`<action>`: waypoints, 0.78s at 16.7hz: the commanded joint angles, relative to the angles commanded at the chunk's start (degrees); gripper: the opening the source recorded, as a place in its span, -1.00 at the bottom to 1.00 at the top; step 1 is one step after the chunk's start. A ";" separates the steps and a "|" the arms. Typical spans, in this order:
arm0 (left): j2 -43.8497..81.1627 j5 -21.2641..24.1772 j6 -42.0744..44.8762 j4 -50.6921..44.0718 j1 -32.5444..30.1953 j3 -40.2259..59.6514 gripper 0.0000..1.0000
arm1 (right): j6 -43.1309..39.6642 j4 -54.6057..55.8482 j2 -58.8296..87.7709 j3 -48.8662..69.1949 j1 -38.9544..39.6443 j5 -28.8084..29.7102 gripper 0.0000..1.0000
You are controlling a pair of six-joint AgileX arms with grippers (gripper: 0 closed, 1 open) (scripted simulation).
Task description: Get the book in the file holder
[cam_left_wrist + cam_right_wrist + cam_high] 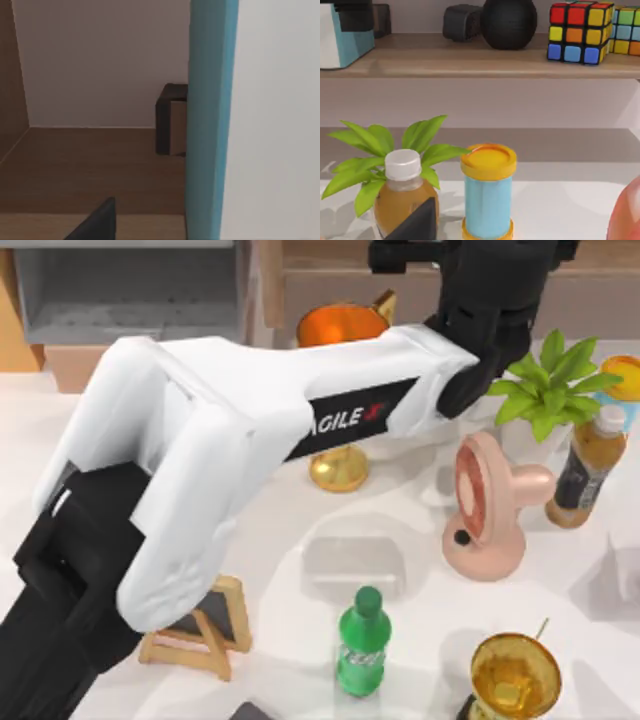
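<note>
**Left arm at the shelf, book not yet on its way**

The left arm stretches across the table to the long wooden shelf [470,62] at the back right. The left gripper [352,19] sits in front of the book [337,42], which stands at the shelf's end. Up close in the left wrist view, the teal cover [210,120] runs as a tall band with the pale page block beside it. Whether the gripper has clamped the book I cannot tell.

The right gripper [415,225] is parked low by the tea bottle [402,200], the blue can [488,195] and the potted plant [385,145]. I cannot tell its state either.

The book looks set on edge, covers upright. Its white page edges face out toward the table and a teal cover faces along the shelf. Its long axis seems to run from the shelf front toward the back wall, though that is not certain.

The file holder [130,300] waits at the back left, well apart from the book. To my eye the step in hand is securing the grip. It should be a firm pinch across the covers and a straight lift before swinging left. The carry needs to stay high, since the trophy cup [340,330], the pink fan [485,505] and the plant lie under the path. Keeping the book upright would let it slide edge-first into a compartment.
</note>
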 joint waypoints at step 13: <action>4.00 1.41 -0.12 -3.62 1.38 7.52 1.00 | 0.00 0.00 0.00 0.00 0.00 0.00 1.00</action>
